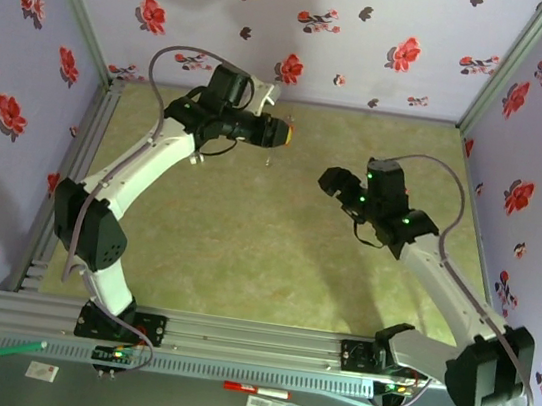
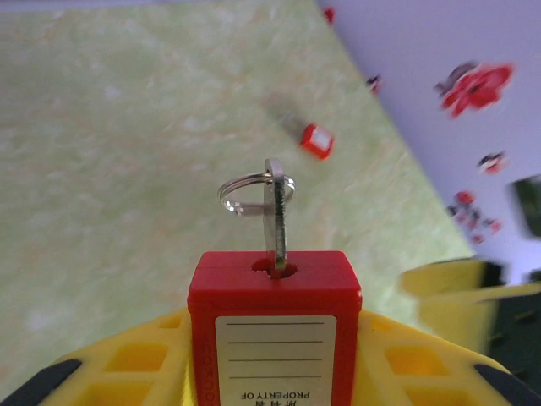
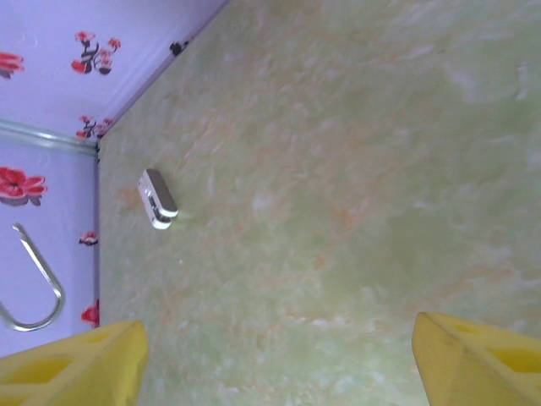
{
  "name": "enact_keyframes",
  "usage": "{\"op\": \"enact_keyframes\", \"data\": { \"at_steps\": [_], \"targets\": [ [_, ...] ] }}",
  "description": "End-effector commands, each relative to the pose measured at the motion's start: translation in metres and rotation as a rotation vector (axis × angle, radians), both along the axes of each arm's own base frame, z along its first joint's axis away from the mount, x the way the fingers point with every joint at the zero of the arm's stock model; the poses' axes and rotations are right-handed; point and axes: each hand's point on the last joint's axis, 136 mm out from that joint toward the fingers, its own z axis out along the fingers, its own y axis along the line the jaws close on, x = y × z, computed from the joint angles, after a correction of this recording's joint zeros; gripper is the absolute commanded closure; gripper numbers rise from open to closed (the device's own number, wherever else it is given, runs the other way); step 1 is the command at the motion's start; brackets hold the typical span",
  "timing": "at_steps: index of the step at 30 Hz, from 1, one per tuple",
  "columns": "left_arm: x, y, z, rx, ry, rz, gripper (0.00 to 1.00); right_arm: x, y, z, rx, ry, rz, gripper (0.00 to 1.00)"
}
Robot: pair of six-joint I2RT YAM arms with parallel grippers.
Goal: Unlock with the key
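Smooth, slightly glossy red plastic padlock [image 2: 275,292], white paper label [image 2: 275,355] printed black, shiny silver metal key [image 2: 275,224] on a polished wire split ring [image 2: 222,194], matt yellow moulded plastic fingers [image 3: 482,359], mottled green matt tabletop [image 1: 247,230], dull grey aluminium frame rail [image 1: 252,340], matt lilac flower-printed walls [image 1: 371,66]

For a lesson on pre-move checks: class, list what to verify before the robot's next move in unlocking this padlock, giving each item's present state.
1. Padlock gripped by left end effector: ok.
2. Key seated in the keyhole: ok.
3. Right end effector open, holding nothing: ok.
4. Right end effector apart from the key: ok.
5. Key turned, lock opened: cannot tell.
6. Small red item lying apart from the padlock: ok.
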Motion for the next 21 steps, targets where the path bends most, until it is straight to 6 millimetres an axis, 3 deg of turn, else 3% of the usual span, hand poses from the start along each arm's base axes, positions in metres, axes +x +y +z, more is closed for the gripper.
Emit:
{"op": "enact_keyframes", "data": {
  "at_steps": [1,6,10,16,21],
  "targets": [
    [-0.008,0.019,-0.061,0.258,-0.017,-0.098,1.0,-0.012,-0.021,-0.004,-0.037,0.033,-0.056,0.17],
    [-0.004,0.026,-0.113,0.466,-0.07,-0.168,1.0,-0.023,-0.031,0.004,-0.048,0.036,-0.056,0.16],
    [-0.01,0.012,-0.157,0.586,-0.097,-0.249,1.0,-0.028,-0.037,0.009,-0.043,0.033,-0.067,0.16],
    [-0.039,-0.02,-0.218,0.691,-0.12,-0.383,1.0,-0.031,-0.045,0.017,-0.032,0.027,-0.076,0.16],
    [-0.072,-0.033,-0.242,0.732,-0.131,-0.465,1.0,-0.035,-0.05,0.021,-0.04,0.029,-0.073,0.16]
  ]
}}
